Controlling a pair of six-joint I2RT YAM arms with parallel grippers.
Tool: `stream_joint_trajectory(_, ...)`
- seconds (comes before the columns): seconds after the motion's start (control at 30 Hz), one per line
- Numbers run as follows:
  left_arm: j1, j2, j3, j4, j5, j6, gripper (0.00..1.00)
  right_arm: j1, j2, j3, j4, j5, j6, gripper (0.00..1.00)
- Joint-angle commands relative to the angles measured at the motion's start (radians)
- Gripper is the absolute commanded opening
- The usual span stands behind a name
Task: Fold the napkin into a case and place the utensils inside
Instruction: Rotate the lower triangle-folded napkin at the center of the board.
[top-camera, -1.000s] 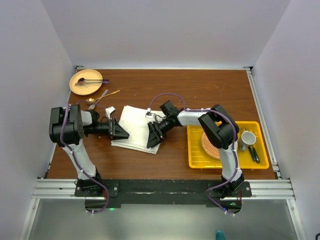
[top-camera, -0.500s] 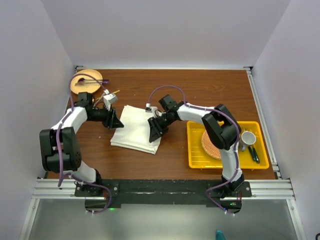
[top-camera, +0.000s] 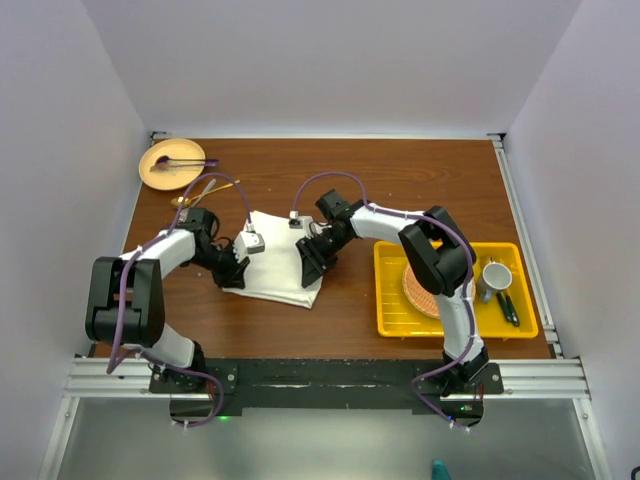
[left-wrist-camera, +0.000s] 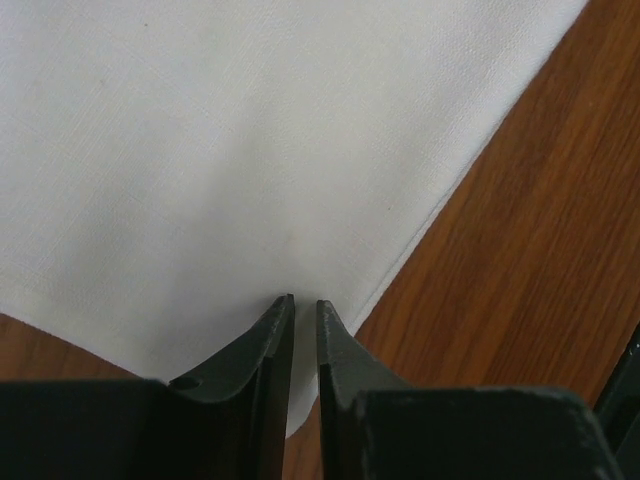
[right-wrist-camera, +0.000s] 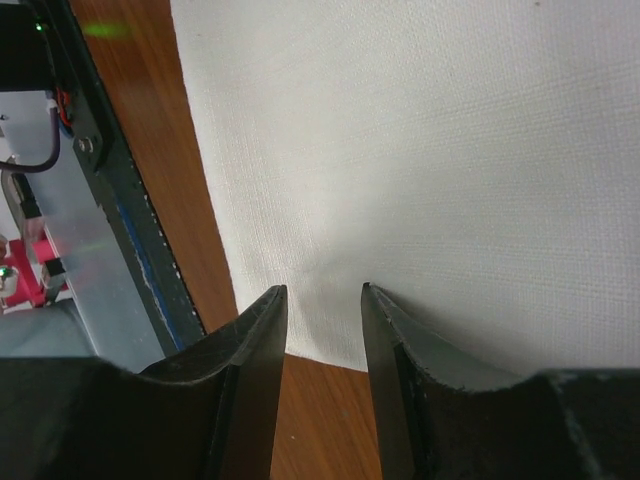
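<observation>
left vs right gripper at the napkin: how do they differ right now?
The left gripper has its jaws almost together, with only a thin slit. The right gripper shows a clearly wider gap, with cloth visible between. The left sits at the napkin's left edge near a corner, the right at its right edge. Both have their tips down at the cloth's border; whether either pinches it is unclear.

Napkin (left-wrist-camera: 250, 150) runs past the frame edges in both wrist views. Top view: utensils (top-camera: 210, 188) too small to tell apart. Cannot tell whether left tool (left-wrist-camera: 305, 310) pinches any cloth.
</observation>
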Motion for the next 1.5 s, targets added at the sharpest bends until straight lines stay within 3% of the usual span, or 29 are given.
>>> stream_joint_trajectory(0.0,0.001,0.038,0.008,0.081,-0.078,0.013,0.19,0.002,0.001,-0.035,-0.086,0.043,-0.100,0.42)
stream_joint_trajectory(0.13,0.003,0.119,0.082,0.171,-0.104,-0.088,0.24,0.047,-0.046,-0.025,-0.152,-0.052,-0.163,0.43)
stream_joint_trajectory(0.3,0.021,0.109,0.246,0.027,0.060,0.016,0.39,-0.018,-0.013,0.156,-0.236,-0.100,-0.163,0.48)
stream_joint_trajectory(0.43,0.013,0.031,0.255,-0.016,0.079,0.035,0.40,-0.123,0.041,0.331,-0.257,-0.036,-0.166,0.48)
stream_joint_trajectory(0.57,-0.025,0.018,0.252,-0.015,0.086,-0.068,0.34,-0.160,0.101,0.388,-0.270,0.055,-0.205,0.45)
stream_joint_trajectory(0.7,-0.065,0.017,0.211,0.011,0.106,-0.168,0.31,-0.162,0.125,0.365,-0.261,0.121,-0.232,0.44)
stream_joint_trajectory(0.97,-0.028,0.103,0.148,0.106,-0.048,-0.243,0.24,-0.160,0.075,0.168,-0.247,0.143,-0.275,0.42)
stream_joint_trajectory(1.1,0.009,0.208,0.224,0.125,-0.102,-0.229,0.22,-0.090,0.021,0.045,-0.232,0.083,-0.274,0.43)
stream_joint_trajectory(1.2,0.042,0.276,0.347,0.106,-0.092,-0.240,0.22,-0.003,-0.011,0.041,-0.253,-0.010,-0.278,0.47)
stream_joint_trajectory(1.33,0.121,0.284,0.444,0.031,0.057,-0.225,0.33,0.030,-0.026,0.118,-0.321,-0.161,-0.268,0.55)
stream_joint_trajectory(1.47,0.138,0.241,0.464,-0.004,0.161,-0.235,0.47,-0.030,-0.013,0.218,-0.317,-0.131,-0.239,0.57)
